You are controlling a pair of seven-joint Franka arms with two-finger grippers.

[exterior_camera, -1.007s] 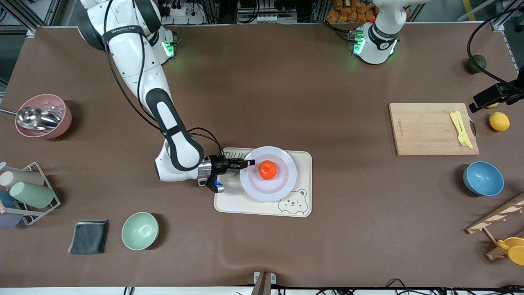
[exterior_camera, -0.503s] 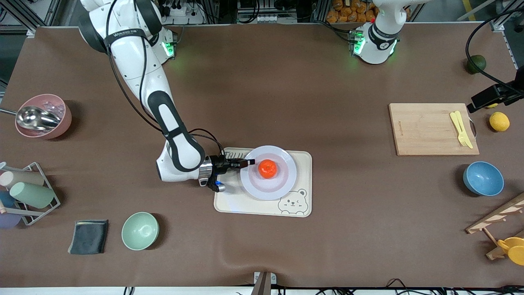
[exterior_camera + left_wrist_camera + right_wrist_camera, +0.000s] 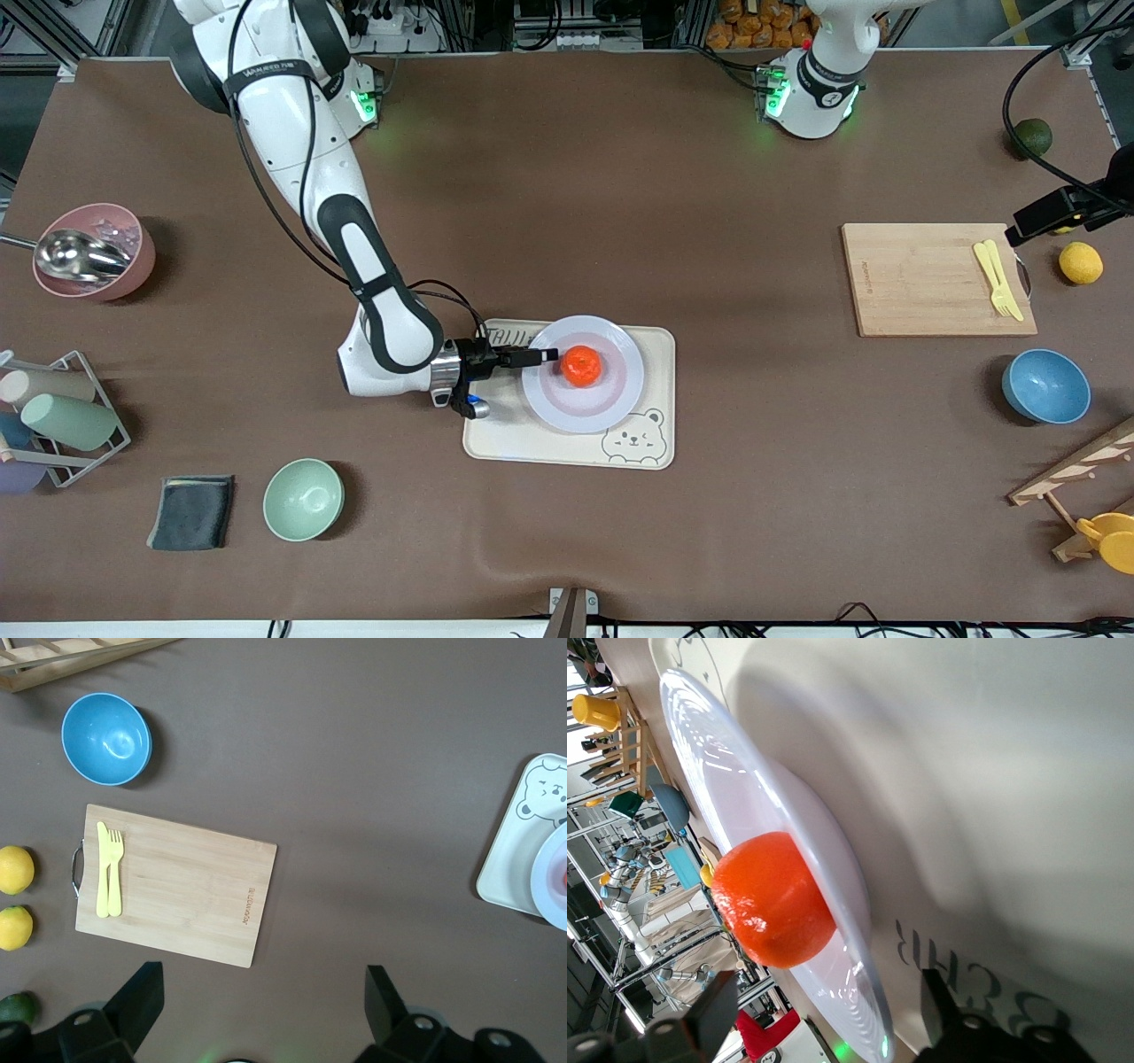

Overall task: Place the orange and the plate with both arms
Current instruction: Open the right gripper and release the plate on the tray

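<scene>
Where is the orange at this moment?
In the front view, the orange sits in the middle of the plate, which lies on the bear tray near the table's centre. The right gripper is at the plate's rim beside it.

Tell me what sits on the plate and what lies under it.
The orange sits on the plate. Under the plate lies the cream bear tray; the tray's middle is covered by the plate.

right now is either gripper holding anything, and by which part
The right gripper grips the round pale lavender plate by its rim on the right arm's side. The left gripper is open and holds nothing.
</scene>
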